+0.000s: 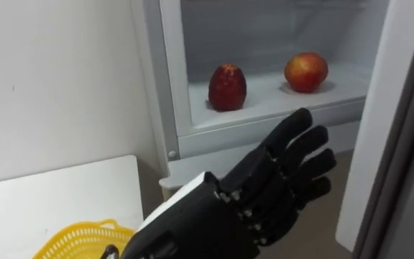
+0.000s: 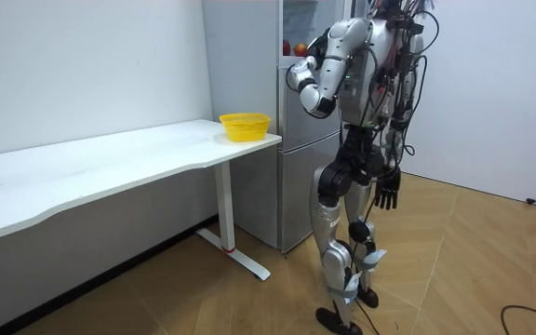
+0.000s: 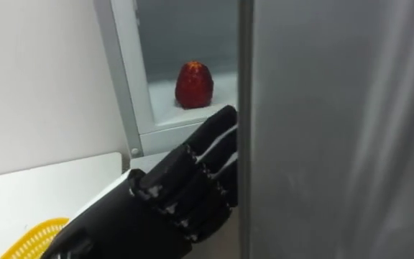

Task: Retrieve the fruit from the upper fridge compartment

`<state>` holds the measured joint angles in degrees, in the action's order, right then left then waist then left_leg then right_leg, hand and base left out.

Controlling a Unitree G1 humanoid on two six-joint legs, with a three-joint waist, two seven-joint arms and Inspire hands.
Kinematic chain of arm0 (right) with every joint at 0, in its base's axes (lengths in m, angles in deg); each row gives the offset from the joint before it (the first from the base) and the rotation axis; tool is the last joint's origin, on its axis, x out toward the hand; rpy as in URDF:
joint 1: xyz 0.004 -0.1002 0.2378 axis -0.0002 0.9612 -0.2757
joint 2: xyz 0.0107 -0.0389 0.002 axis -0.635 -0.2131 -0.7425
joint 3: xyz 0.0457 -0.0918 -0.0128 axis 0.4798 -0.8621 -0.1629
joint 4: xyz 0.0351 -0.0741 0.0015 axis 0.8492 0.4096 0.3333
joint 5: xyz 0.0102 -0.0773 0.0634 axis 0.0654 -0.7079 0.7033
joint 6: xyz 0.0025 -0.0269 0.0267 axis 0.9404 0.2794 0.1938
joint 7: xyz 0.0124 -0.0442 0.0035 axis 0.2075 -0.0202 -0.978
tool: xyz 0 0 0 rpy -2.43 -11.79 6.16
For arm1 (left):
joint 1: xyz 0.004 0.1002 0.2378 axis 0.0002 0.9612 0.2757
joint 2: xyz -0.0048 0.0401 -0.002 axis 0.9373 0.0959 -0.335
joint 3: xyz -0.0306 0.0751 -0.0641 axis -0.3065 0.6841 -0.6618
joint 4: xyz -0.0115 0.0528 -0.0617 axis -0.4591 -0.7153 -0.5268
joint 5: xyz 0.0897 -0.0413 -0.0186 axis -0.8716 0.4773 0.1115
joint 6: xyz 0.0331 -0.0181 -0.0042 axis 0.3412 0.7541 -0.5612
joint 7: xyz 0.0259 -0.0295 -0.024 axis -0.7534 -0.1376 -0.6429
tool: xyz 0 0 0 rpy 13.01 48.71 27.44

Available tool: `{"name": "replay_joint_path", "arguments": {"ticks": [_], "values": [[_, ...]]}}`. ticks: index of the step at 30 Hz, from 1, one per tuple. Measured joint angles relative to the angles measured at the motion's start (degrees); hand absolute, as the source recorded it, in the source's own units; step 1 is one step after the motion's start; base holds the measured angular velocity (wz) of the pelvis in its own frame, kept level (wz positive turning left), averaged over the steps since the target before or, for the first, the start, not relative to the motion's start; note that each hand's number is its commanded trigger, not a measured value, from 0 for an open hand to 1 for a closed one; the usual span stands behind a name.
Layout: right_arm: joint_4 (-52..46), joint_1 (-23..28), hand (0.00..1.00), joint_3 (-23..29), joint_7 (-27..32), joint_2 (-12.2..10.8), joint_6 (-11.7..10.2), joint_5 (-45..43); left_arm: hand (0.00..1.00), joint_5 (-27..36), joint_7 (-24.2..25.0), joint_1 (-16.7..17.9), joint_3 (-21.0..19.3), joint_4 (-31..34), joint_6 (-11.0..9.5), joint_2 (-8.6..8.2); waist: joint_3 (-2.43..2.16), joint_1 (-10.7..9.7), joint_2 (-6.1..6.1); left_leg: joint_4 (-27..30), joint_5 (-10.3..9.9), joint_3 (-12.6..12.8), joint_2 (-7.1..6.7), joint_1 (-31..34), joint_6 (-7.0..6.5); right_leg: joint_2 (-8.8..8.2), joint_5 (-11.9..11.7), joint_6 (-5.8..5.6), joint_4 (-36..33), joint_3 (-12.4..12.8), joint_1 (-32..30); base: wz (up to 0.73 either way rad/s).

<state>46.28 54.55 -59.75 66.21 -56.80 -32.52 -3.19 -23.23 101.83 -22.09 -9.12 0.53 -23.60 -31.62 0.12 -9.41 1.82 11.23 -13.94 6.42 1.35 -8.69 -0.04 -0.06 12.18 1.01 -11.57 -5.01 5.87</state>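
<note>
Shelf [image 1: 279, 101] of the upper fridge holds a red fruit [image 1: 227, 87] at left and an apple [image 1: 306, 72] at right. The left hand [image 1: 279, 180], fingers straight and slightly spread, empty, hovers just near of it. The right hand [image 2: 389, 194] hangs relaxed. A basket [image 1: 85, 241] sits on the table [image 1: 49, 194], near left.

A round yellow plastic lattice basket [image 2: 246, 125] sits at the end of a long white table [image 2: 100, 166] against a plain white wall [image 2: 82, 65], above a wooden herringbone floor [image 2: 473, 270].
</note>
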Motion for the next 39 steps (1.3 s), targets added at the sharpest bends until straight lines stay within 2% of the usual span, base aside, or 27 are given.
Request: {"name": "replay_joint_path", "arguments": {"ticks": [11,13,18,21,27,32,34,38,39], "values": [[-0.2,0.1,0.00,-0.1,0.4,0.1,-0.1,0.1,0.00,0.1,0.8,-0.3,1.1,-0.1,0.2,0.12,0.01,-0.5,0.43,0.1,0.0,3.0,0.59,-0.1,0.01,0.38,-0.3,0.50,0.0,1.6,-1.2,-0.08],[-0.2,0.1,0.00,-0.1,0.4,0.1,-0.1,0.7,0.00,0.1,0.5,-0.6,1.0,-0.3,0.2,0.17,0.02,-1.4,0.43,0.1,0.0,3.0,0.59,-0.1,0.01,0.40,-0.3,0.52,-0.1,1.7,-1.3,-0.05],[-0.2,0.0,0.00,-0.1,0.4,0.1,-0.1,0.8,0.00,0.1,0.6,-2.0,1.3,-0.5,0.2,0.60,0.04,-1.8,0.45,0.0,0.0,3.2,0.67,0.0,0.01,0.67,-0.6,0.56,-0.2,3.0,-1.9,-0.13],[-0.1,0.0,0.00,-0.1,0.3,0.2,-0.1,1.0,0.00,0.0,0.5,-2.2,1.3,-0.5,0.2,0.54,0.05,-2.6,0.44,0.0,0.0,4.6,0.92,0.0,0.02,0.78,-0.7,0.56,-0.3,3.6,-1.9,-0.12],[0.0,0.3,0.00,0.0,0.4,0.4,-0.1,1.8,0.00,0.0,-0.5,-4.2,3.0,-1.0,0.2,0.66,0.20,-3.6,0.38,0.0,0.0,5.7,0.99,-0.2,0.02,1.15,-0.9,0.67,-0.1,5.0,-2.0,-0.12],[0.0,0.6,0.00,0.0,0.7,0.8,-0.8,5.2,0.00,0.1,-2.2,-6.5,5.4,-1.0,-0.1,0.71,0.26,-4.6,1.08,0.0,0.0,7.4,0.98,-0.4,0.02,1.22,-1.0,0.60,0.0,6.3,-2.9,-0.15],[-0.1,1.3,0.00,0.1,1.1,1.0,-1.5,5.8,0.00,-0.1,-2.8,-7.8,6.2,-1.0,-0.1,0.92,0.31,-5.9,1.56,0.0,0.0,7.7,0.97,-0.6,0.02,1.25,-1.0,0.55,-0.1,6.7,-3.0,-0.11],[-0.1,2.0,0.00,0.1,2.1,1.3,-1.8,5.8,0.00,-0.5,-3.7,-9.4,6.2,-1.5,-0.2,1.22,0.39,-6.8,2.38,0.0,0.0,9.1,1.04,-1.1,0.03,1.48,-1.0,0.55,-0.2,8.2,-3.0,-0.21],[-0.1,2.1,0.00,0.1,2.2,1.4,-1.8,5.8,0.00,-0.6,-4.4,-9.6,6.3,-1.5,-0.2,1.20,0.38,-7.7,2.52,-0.1,0.0,9.3,1.05,-1.1,0.03,1.51,-1.0,0.55,-0.2,8.3,-3.0,-0.11]]}}
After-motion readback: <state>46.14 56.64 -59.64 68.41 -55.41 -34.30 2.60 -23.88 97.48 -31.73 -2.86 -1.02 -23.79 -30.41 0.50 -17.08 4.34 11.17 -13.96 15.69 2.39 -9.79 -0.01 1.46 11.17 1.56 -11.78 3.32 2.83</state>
